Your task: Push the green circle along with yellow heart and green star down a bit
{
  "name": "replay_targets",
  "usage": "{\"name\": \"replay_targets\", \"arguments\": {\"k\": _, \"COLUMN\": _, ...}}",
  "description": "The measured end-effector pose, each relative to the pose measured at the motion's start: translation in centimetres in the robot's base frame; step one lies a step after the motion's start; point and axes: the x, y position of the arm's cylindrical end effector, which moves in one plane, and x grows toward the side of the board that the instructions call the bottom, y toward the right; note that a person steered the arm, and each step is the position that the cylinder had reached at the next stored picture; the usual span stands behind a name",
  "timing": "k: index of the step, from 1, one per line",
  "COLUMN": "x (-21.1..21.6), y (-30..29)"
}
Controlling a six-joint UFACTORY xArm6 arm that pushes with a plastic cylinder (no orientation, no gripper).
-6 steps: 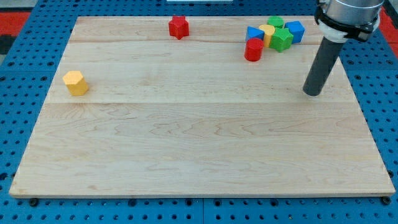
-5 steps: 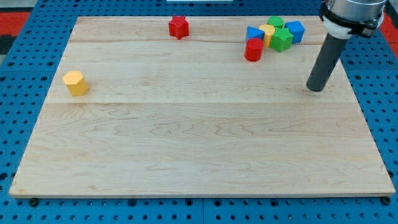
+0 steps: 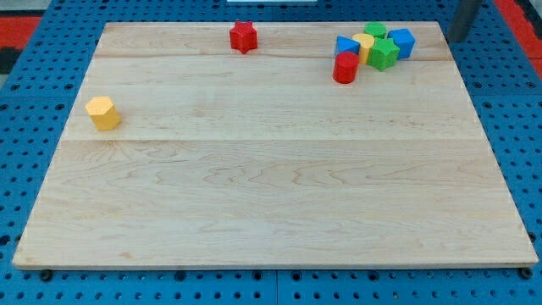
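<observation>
Eight blocks lie on the wooden board (image 3: pixel 271 195): two green, two blue, two red and two yellow. Six of them crowd together near the board's 1 o'clock corner. In that cluster the green circle (image 3: pixel 375 30) sits at the top edge, the yellow heart (image 3: pixel 365 44) is just below it at about its 7 o'clock, and the green star (image 3: pixel 384 54) lies at the circle's 5 o'clock, touching or nearly touching the heart on its 3 o'clock side. A blue cube (image 3: pixel 401 41) stands at 3 o'clock of the green pair, just beside them, and a second blue block (image 3: pixel 345 46), whose shape I cannot make out surely, presses against the heart at its 9 o'clock. A red cylinder (image 3: pixel 345 68) stands at the cluster's 7 o'clock, just under the second blue block. Well apart from these, a red star (image 3: pixel 243 36) lies near the board's top edge at about 12 o'clock, and a yellow hexagon (image 3: pixel 102 113) sits alone near the 9 o'clock edge. Only a short stretch of the dark rod shows at the view's top right corner, and my tip (image 3: pixel 456 38) hangs past the board's right edge, at roughly 3 o'clock of the green circle and beyond the blue cube, touching no block. The arm has no jaws to speak of, only this rod.
</observation>
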Motion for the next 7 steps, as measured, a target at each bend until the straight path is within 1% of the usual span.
{"name": "replay_targets", "arguments": {"k": 3, "x": 0.0, "y": -8.7}}
{"name": "replay_targets", "arguments": {"k": 4, "x": -0.1, "y": -9.6}}
{"name": "replay_targets", "arguments": {"k": 5, "x": -2.4, "y": -9.5}}
{"name": "replay_targets", "arguments": {"k": 6, "x": -3.4, "y": -12.3}}
{"name": "replay_targets", "arguments": {"k": 7, "x": -2.9, "y": -13.7}}
